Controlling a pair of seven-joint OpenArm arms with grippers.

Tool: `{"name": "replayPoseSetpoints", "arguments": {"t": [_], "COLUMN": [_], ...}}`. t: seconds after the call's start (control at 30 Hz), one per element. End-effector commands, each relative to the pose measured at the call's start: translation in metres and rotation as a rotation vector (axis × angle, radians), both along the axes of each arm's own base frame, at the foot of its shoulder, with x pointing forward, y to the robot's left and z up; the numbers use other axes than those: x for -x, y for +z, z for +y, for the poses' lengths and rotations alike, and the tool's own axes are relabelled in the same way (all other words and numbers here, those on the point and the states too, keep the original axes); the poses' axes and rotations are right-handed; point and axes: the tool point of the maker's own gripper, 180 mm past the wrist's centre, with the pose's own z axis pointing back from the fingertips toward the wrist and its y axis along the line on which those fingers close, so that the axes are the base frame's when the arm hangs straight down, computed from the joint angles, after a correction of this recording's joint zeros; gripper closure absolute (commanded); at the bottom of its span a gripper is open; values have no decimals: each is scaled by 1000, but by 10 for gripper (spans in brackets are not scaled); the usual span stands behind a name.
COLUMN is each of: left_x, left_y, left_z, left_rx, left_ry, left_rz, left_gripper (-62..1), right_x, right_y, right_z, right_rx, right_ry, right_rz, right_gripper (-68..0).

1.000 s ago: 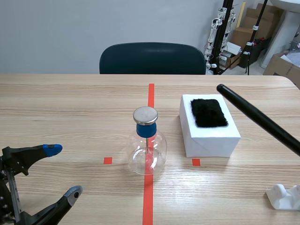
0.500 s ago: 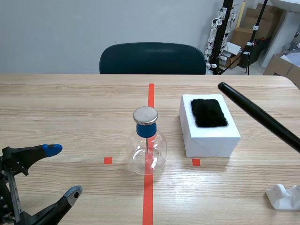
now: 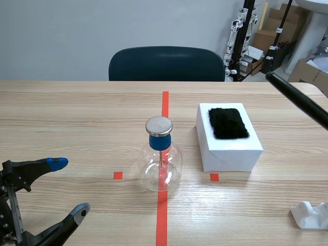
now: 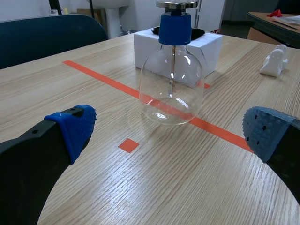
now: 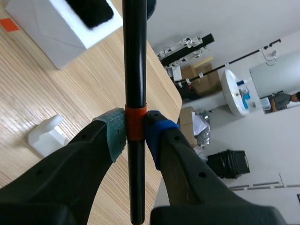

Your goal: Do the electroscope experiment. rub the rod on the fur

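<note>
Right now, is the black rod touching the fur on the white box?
Apart. The scene view shows it: the rod ends off to the right of the fur, with bare white box and table showing between them.

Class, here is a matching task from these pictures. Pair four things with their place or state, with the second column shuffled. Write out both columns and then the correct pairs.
Things:
1. rod
2. fur
3. flask
4. left gripper

Place or state:
A. lying on top of the white box
B. open, holding nothing
C. clamped between the fingers of the right gripper
D. standing on the red tape line

Pairs: 1-C, 2-A, 3-D, 4-B
</note>
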Motion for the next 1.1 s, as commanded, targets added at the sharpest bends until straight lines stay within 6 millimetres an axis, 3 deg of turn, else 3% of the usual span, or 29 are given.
{"name": "replayPoseSetpoints", "arguments": {"t": [0.0,0.2,0.5,0.7,0.9,1.07], "left_x": [-3,-3,-3,-3,-3,-3], "left_y": [9,9,9,9,9,9], "left_z": [-2,-2,-2,-2,-2,-2], "left_rx": [28,28,28,28,28,28], "left_ry": [1,1,1,1,1,1], "left_rz": [-28,-28,-28,-28,-29,-29], "left_gripper": [-623,-623,-623,-623,-623,-623], "right_x": [-15,-46,-100,-136,-165,-183], "right_y": [13,20,51,69,66,39], "right_z": [-7,-31,-57,-62,-61,-67], "right_rx": [25,88,211,332,459,548], "right_ry": [-10,-101,-184,-200,-176,-149], "right_rz": [-54,-90,-191,-245,-267,-226], "right_gripper": [2,2,2,2,3,3]}}
